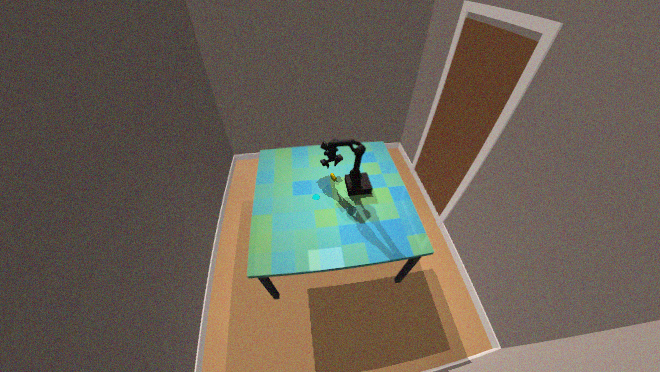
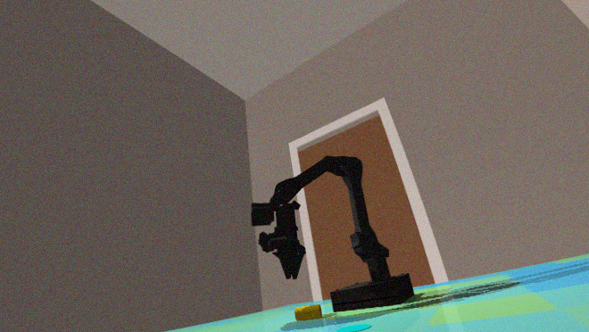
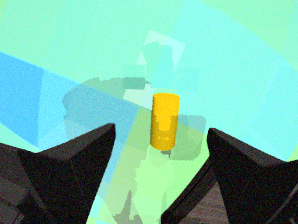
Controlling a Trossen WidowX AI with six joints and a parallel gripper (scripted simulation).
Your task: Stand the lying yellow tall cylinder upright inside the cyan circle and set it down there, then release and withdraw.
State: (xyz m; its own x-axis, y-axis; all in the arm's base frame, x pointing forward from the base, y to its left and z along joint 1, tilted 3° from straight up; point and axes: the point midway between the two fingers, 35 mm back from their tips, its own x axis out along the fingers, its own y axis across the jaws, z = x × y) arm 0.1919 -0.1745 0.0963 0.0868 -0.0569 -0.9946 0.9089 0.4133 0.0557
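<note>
The end effector [image 1: 332, 163] [image 2: 292, 278] [image 3: 161, 132] is wide, with 0 things in it, and points down so its 2 fingers can go around the yellow cylinder [image 1: 333, 177] [image 2: 308, 312] [image 3: 164, 121], which lies on the worktop [image 1: 287, 220] [image 2: 482, 308] [image 3: 240, 60] near the cyan circle [image 1: 316, 197] [image 2: 354, 327].

Cyan circle [image 2: 354, 327] cropped by exterior view's lower edge, table legs [image 1: 269, 288] partly hidden

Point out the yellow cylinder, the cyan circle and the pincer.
yellow cylinder [image 1: 333, 176] [image 2: 308, 312] [image 3: 164, 121]: top, exterior and wrist views; middle of its curved side.
cyan circle [image 1: 316, 197] [image 2: 354, 327]: top and exterior views; middle of its flat face.
pincer [image 2: 292, 278] [image 3: 161, 132]: exterior and wrist views; midway between its fingertips.
</note>
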